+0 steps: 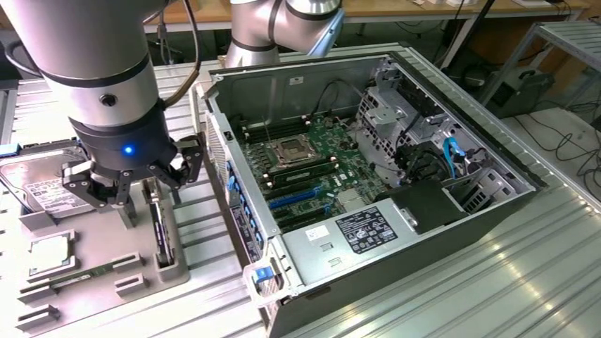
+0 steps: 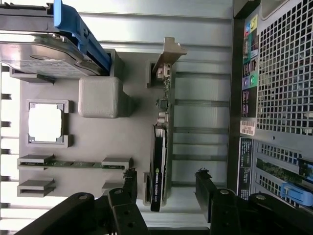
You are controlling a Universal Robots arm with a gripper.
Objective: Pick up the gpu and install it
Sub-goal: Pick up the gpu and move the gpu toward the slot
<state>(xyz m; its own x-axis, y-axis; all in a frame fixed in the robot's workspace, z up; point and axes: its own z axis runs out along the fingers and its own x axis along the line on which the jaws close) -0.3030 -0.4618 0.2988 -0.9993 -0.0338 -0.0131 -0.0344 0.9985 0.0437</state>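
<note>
Gpu (image 2: 159, 164): upright on its long edge in a slot of the grey tray (image 2: 98, 134), along the tray's side nearest the computer case (image 2: 283, 73). Black cover at one end, bare green board in the middle, pale metal bracket (image 2: 168, 54) at the other end, towards the tray's end with the hard drive (image 2: 39, 54). Not yet lifted out of the tray.

Looks thin, stiff and fairly light, but fragile: small exposed parts on the board, and presumably a contact edge down in the slot. Probably best taken across its two flat faces at the top edge, on the black cover, well clear of the bracket and the bare board. Likely smooth plastic there, so calls for a square, firm pinch.

Gripper (image 2: 166, 176): spread wide over the tray, one finger on either side of the card's covered end, apart from it, holding nothing.

Elsewhere in the tray, on the side away from the case: a processor (image 2: 46, 122) in a square recess and a narrow memory stick (image 2: 68, 163). Under tray and case, a ribbed metal surface (image 1: 526, 267).
</note>
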